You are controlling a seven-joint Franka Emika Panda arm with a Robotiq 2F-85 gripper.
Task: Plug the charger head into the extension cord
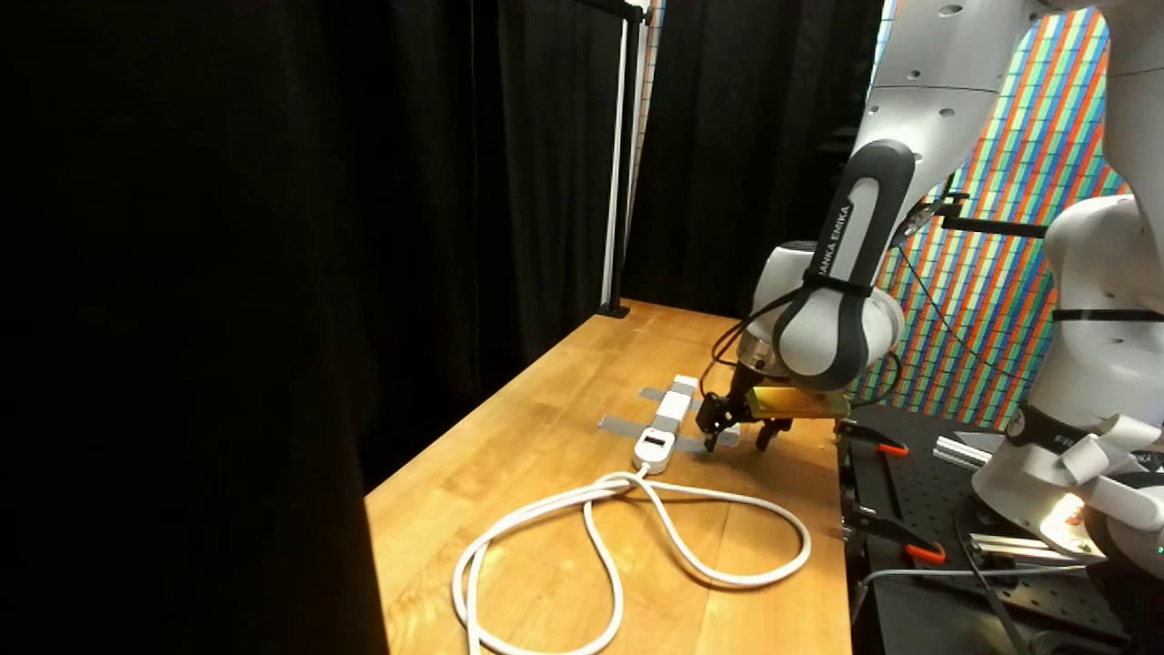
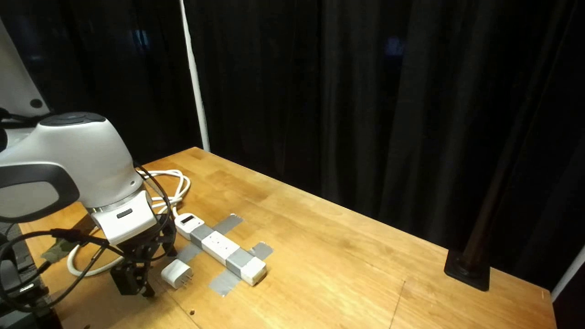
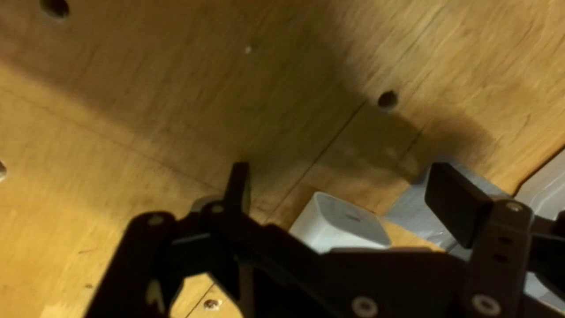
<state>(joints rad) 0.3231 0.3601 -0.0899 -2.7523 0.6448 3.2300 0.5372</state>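
At the left of an exterior view the arm (image 2: 100, 155) enters as smooth, rounded white shells with a dark oval panel. Under it, in the lower left, the gripper (image 2: 158, 272) hangs, black and angular. Just right of it the charger head (image 2: 175, 273), a smooth white block with softened edges, lies on the grained, honey-coloured wooden table (image 2: 320, 256), its thin metal prongs turned to the lower right. Near it runs the extension cord (image 2: 220, 246): an oblong white bar with outlet slots and a small dark window at its upper-left end, crossed by ragged bands of grey tape (image 2: 225, 282). Its cable (image 1: 744, 580), thick and round, makes wide loops in the lower centre of an exterior view. Behind the table a black curtain (image 2: 365, 114) falls in vertical folds.

In the wrist view, drilled holes (image 3: 54, 8) dot the wood; the two fingers (image 3: 454, 198) stand apart, the charger head showing between them with its lower part hidden by the gripper, and grey tape and the bar's pale edge are at right.
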